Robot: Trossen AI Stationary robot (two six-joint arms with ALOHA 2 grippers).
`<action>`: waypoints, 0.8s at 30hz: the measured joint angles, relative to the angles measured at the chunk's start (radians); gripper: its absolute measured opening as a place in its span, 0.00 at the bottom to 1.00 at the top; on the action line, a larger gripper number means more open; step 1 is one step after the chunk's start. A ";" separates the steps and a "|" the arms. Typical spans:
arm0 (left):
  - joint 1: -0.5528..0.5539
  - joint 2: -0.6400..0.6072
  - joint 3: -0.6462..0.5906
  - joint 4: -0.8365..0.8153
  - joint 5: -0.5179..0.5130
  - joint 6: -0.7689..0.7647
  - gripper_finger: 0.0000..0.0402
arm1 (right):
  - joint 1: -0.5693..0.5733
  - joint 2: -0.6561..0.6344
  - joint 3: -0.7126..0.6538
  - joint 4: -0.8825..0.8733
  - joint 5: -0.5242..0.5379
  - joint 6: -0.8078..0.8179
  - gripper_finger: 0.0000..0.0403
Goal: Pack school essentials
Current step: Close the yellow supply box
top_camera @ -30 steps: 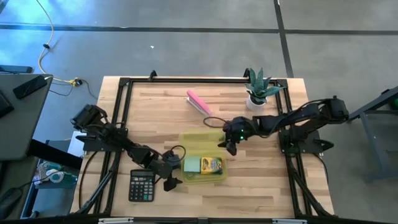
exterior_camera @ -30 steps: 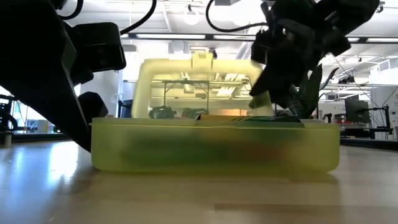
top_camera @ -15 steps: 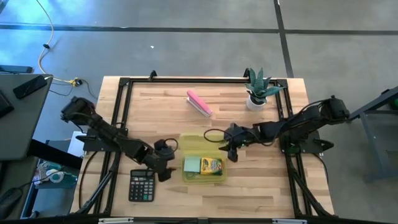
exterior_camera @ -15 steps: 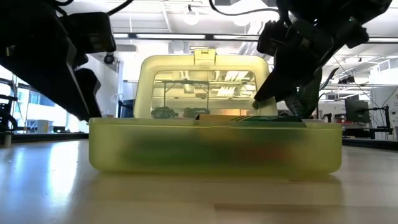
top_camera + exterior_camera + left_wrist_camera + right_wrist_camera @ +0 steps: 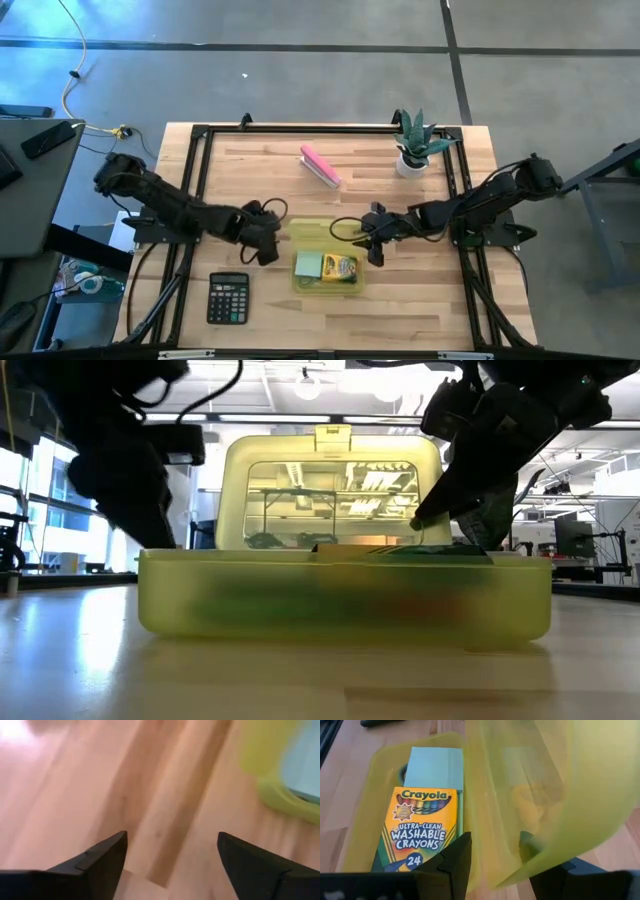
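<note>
A translucent yellow-green case (image 5: 325,270) lies on the table with its lid (image 5: 322,232) raised on the far side. The yellow crayon box (image 5: 420,830) and the light-blue note pad (image 5: 436,767) lie inside. Green and orange-red shades show through the front wall (image 5: 340,600); the scissors and pens are not plainly seen. My right gripper (image 5: 374,245) is at the lid's right edge, open around it. My left gripper (image 5: 266,252) is open and empty just left of the case, with bare wood between its fingers (image 5: 172,840). My right gripper has the lid's right edge (image 5: 505,865) between its two fingers, one on the inner face and one showing dark through the plastic on the outer face. The fingers come from the table's right, slanting down. The lid stands nearly upright (image 5: 330,490) on its hinge.
A black calculator (image 5: 228,298) lies near the front left. A pink block (image 5: 320,166) lies toward the far edge, and a potted plant (image 5: 415,150) stands at the far right. A black frame (image 5: 200,135) runs round the table's edge.
My right gripper has hardly moved at the lid's edge, and the lid has stayed raised. My left gripper has moved from the case's near left corner toward the far edge, away from the calculator.
</note>
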 joint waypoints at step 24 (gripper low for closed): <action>0.440 0.000 0.001 0.198 0.389 0.373 0.02 | 0.018 0.000 0.000 0.007 0.000 0.000 0.40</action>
